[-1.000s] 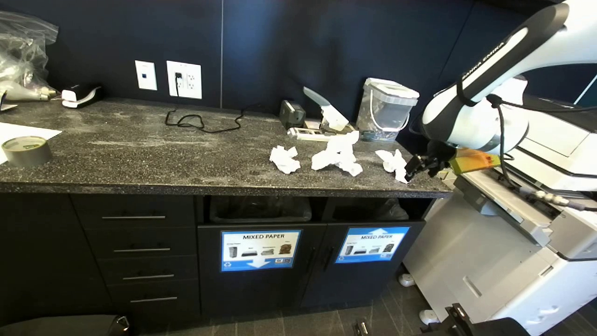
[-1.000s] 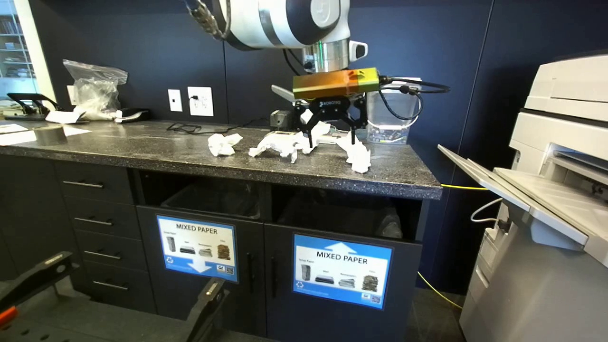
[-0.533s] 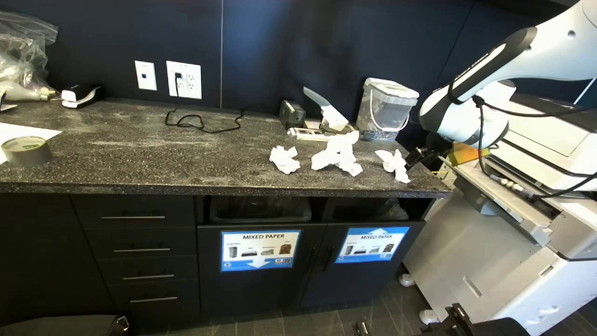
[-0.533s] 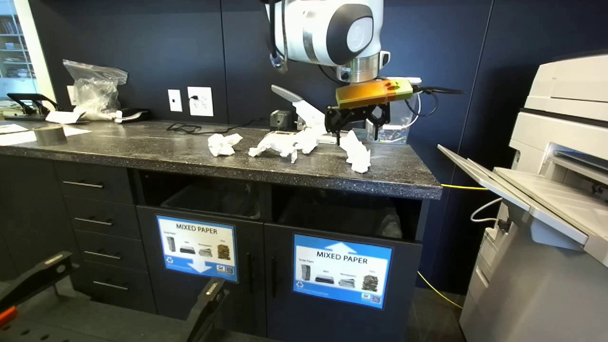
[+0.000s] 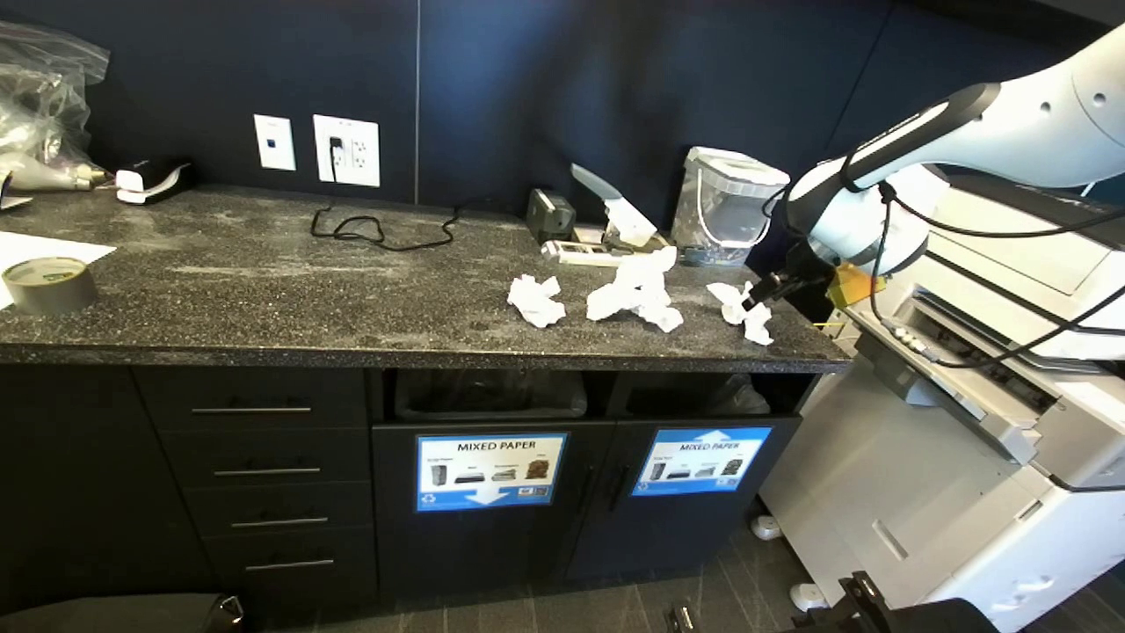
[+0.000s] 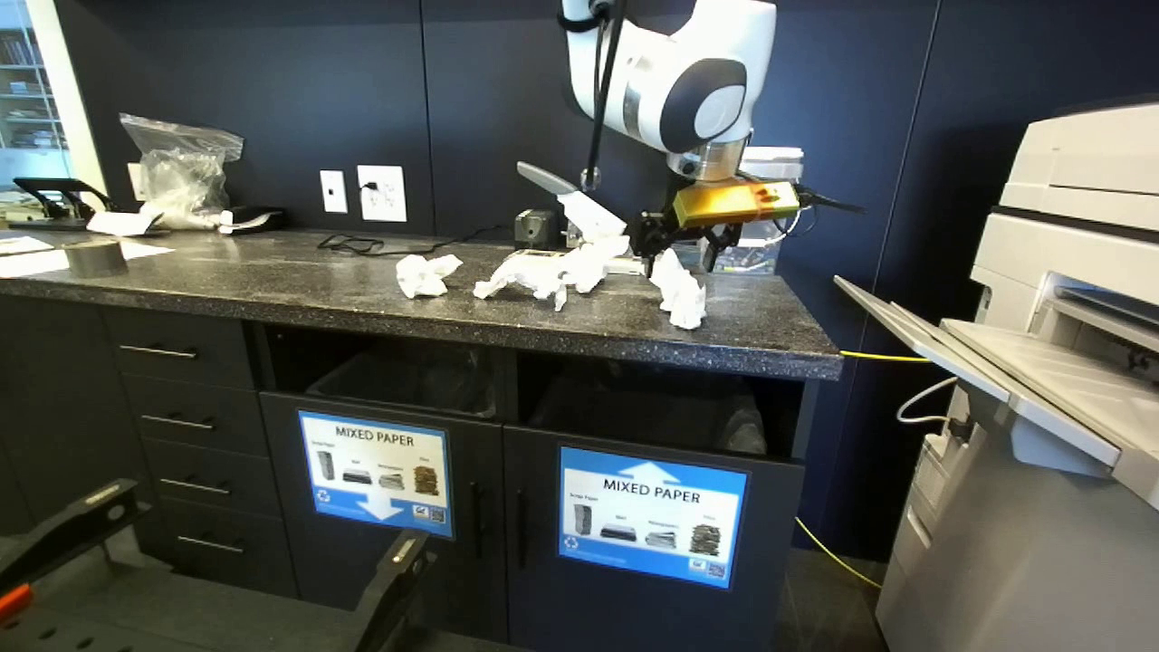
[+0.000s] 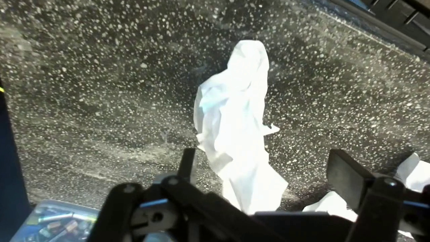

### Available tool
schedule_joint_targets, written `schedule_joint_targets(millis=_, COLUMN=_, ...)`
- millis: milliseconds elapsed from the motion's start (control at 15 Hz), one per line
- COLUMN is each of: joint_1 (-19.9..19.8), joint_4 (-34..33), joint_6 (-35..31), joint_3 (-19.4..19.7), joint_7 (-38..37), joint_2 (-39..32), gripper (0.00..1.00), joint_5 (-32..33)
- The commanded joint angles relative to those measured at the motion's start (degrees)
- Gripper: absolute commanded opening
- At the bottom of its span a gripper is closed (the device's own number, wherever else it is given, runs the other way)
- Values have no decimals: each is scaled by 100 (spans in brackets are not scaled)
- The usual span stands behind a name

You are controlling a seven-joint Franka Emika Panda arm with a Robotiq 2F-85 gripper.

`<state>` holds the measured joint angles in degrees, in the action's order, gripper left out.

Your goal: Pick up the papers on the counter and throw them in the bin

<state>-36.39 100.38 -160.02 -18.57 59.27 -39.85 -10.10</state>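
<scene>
Crumpled white papers lie on the dark speckled counter (image 5: 352, 303). Both exterior views show a single left wad (image 5: 536, 301), a larger heap (image 5: 635, 294) in the middle and a right wad (image 6: 681, 297) near the counter's end. My gripper (image 7: 263, 160) is open above the right wad. In the wrist view this long wad (image 7: 238, 134) reaches between the spread fingers, closer to the left one, and nothing is gripped. Part of another wad (image 7: 331, 205) shows beside the right finger. Below the countertop, two bins sit inside cabinet openings, each above a "mixed paper" sign.
Behind the papers stand a clear lidded bucket (image 5: 725, 211), a white item with a grey handle (image 5: 620, 215) and a small black box (image 5: 552, 215). A printer (image 5: 949, 457) adjoins the counter's end. A tape roll (image 5: 51, 286) and a cable (image 5: 378, 237) lie farther left.
My gripper has shifted across toward the right wad, turned somewhat, and come lower over it. It has stayed open. The papers lie where they were.
</scene>
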Motion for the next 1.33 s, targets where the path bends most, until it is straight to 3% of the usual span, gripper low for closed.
schedule_joint_targets(millis=0, joint_1=-4, joint_4=-742, joint_6=514, joint_3=-47, joint_7=444, joint_2=-482, gripper=100, joint_5=-85)
schedule_joint_targets(millis=200, joint_1=152, joint_4=-1020, joint_6=703, joint_3=170, joint_7=494, joint_2=-689, gripper=100, joint_5=-47)
schedule_joint_targets(millis=933, joint_1=282, joint_4=-1568, joint_6=964, joint_3=312, joint_7=653, joint_2=-1012, gripper=100, joint_5=-119)
schedule_joint_targets(millis=1000, joint_1=294, joint_4=-1577, joint_6=964, joint_3=323, joint_7=637, joint_2=-1018, gripper=77, joint_5=-125)
schedule_joint_targets(millis=1133, joint_1=296, joint_4=-1628, joint_6=998, joint_3=331, joint_7=632, joint_2=-1050, gripper=68, joint_5=-133)
schedule_joint_targets(millis=1267, joint_1=312, joint_4=-1646, joint_6=1009, joint_3=339, joint_7=627, joint_2=-1072, gripper=50, joint_5=-129)
